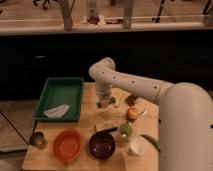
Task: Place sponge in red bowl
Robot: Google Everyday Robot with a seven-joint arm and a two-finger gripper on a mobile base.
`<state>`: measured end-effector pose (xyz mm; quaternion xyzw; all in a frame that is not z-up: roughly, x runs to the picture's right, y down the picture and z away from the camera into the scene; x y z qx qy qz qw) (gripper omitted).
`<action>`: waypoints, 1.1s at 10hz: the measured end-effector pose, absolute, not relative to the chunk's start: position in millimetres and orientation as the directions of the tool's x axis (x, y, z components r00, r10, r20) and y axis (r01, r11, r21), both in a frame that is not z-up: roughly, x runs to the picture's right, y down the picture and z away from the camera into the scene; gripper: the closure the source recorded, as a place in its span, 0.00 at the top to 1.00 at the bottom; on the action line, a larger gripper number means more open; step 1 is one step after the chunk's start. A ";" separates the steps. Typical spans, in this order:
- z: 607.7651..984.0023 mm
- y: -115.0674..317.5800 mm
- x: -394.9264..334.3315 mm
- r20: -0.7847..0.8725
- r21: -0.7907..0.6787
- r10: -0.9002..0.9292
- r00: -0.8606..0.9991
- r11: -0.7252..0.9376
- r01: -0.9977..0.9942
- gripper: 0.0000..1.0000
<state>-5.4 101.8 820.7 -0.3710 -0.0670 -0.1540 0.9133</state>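
Gripper [105,104], pinched closed, hangs over the table [90,116] beside the green tray [62,80], apart from the red bowl [56,143].

1. One view only: high, angled down across tabletop [90,125] toward dark cabinets [40,60] beyond.
2. Close range; arm [150,92] fills tabletop's near right.
3. Hand [105,104] hangs above tabletop's centre.

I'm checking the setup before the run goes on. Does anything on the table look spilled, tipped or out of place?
Nothing stands out. The red bowl and the dark bowl sit upright at the front of the table, the white cloth lies in the green tray, and the gripper hangs mid-table, jaws shut.
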 end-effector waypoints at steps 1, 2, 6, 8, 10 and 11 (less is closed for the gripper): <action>816.9 105.7 -7.8 0.243 -0.656 -0.244 0.939 0.672 0.344 0.02; 815.4 106.9 -9.2 0.246 -0.654 -0.252 0.936 0.669 0.353 0.02; 794.2 122.1 -22.1 0.291 -0.631 -0.325 0.900 0.641 0.436 0.02; 785.2 126.7 -34.9 0.321 -0.608 -0.360 0.876 0.631 0.482 0.02; 774.7 132.9 -35.3 0.339 -0.593 -0.388 0.857 0.619 0.515 0.02; 769.7 138.4 -41.4 0.354 -0.579 -0.403 0.844 0.614 0.536 0.02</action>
